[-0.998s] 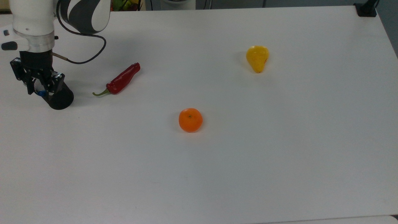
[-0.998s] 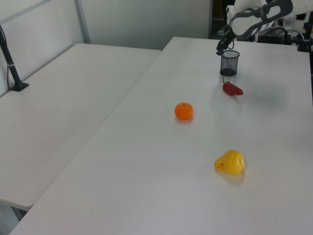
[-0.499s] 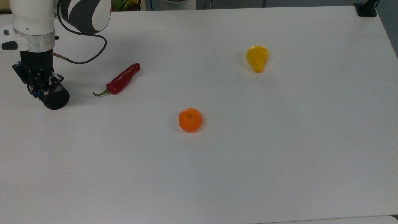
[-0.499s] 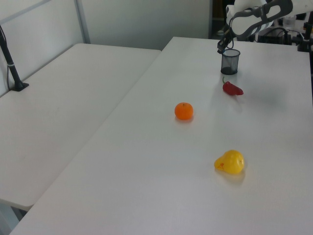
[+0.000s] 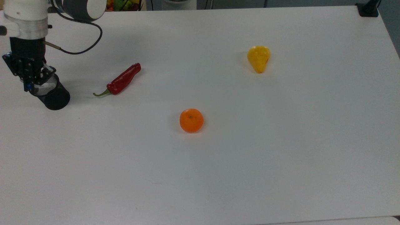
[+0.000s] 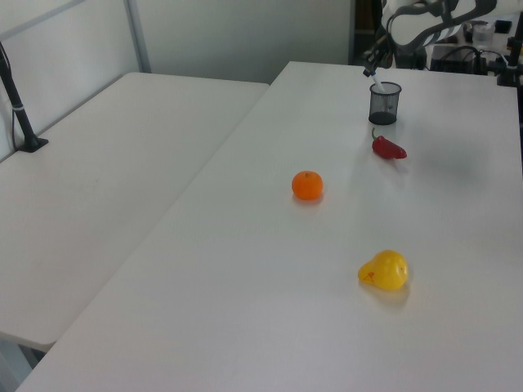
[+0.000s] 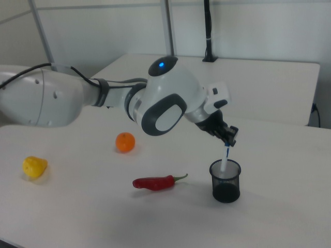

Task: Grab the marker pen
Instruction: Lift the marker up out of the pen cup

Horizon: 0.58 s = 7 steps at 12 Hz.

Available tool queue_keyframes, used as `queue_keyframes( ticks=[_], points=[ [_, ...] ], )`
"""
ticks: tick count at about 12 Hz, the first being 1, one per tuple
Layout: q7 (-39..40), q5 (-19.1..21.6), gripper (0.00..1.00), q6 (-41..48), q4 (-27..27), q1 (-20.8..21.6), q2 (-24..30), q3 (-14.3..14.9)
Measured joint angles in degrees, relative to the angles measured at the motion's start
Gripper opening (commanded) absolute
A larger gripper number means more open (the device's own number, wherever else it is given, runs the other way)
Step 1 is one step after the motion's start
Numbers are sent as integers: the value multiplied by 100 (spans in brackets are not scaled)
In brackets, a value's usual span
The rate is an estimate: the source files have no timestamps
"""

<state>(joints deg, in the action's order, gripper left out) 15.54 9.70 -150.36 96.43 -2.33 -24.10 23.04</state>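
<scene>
The marker pen, white-barrelled with a blue top, hangs tilted with its lower end still inside the black mesh pen cup. My gripper is shut on its blue top just above the cup's rim. In the top view the gripper sits over the far-left edge of the cup, and a blue bit of the marker pen shows between the fingers. In the left view the pen's white barrel slants up out of the cup to the gripper.
A red chili lies just to the right of the cup in the top view. An orange sits mid-table and a yellow pear lies farther right. The white table's edge runs along the top view's bottom.
The gripper has risen and shifted toward the top view's upper left, drawing the marker pen partway up out of the cup. The cup shifted slightly left in the top view; the fruit stayed put.
</scene>
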Motion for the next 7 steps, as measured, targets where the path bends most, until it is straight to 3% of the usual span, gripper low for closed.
queue_keyframes(
  ticks=[4,7],
  points=[
    [-8,174,0,73,4,-40,558,-1],
    [-9,341,0,608,-25,24,980,-57]
  ],
)
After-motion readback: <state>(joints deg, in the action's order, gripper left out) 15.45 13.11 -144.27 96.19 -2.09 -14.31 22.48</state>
